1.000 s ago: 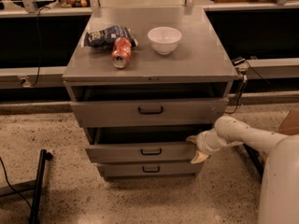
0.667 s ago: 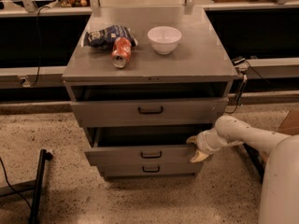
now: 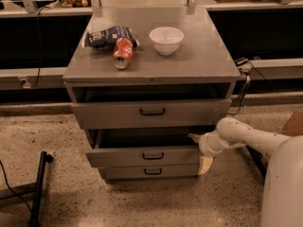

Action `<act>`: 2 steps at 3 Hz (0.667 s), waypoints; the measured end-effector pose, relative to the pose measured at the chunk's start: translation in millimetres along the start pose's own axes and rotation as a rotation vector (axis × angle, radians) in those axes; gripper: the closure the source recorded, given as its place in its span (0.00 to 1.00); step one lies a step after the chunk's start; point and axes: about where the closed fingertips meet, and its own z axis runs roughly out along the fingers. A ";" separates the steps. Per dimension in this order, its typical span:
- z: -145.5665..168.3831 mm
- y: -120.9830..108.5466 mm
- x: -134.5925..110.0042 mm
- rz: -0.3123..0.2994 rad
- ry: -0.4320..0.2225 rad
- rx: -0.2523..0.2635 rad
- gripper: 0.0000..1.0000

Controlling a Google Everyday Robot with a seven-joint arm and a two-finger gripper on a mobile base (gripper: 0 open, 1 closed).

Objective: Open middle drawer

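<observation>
the middle drawer (image 3: 137,157) sits in the grey cabinet (image 3: 189,79) at the centre of the view, with the top drawer (image 3: 113,113) at 12 o'clock of it and the bottom drawer (image 3: 128,172) at 6 o'clock. it is pulled partly out: its front stands forward of the cabinet and a dark gap shows behind its upper edge. its black handle (image 3: 153,155) is in the middle of the front, with nothing on it. the top drawer is out a little too, with a dark slot above it. the bottom drawer's front lies further back than the middle one.

the end effector (image 3: 200,151) is at the right end of the middle drawer's front, at 3 o'clock from the handle. it is wide: one pale fingertip (image 3: 194,137) lies at the front's upper corner, the other reaches down past its lower corner, and the end of the front stands between them. whether they squeeze it i cannot tell. the white arm (image 3: 251,138) comes in low from 3 o'clock.

on the cabinet's surface (image 3: 203,60) a white bowl (image 3: 166,39) stands upright at 12 o'clock. a red can (image 3: 123,53) lies on its side at 10 o'clock, touching a blue bag (image 3: 108,36) behind it. bowl and can are apart. a black stand (image 3: 40,183) rests on the speckled floor (image 3: 142,202) at 8 o'clock.
</observation>
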 end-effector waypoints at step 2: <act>2.8 12.7 2.6 0.023 0.024 -0.038 0.00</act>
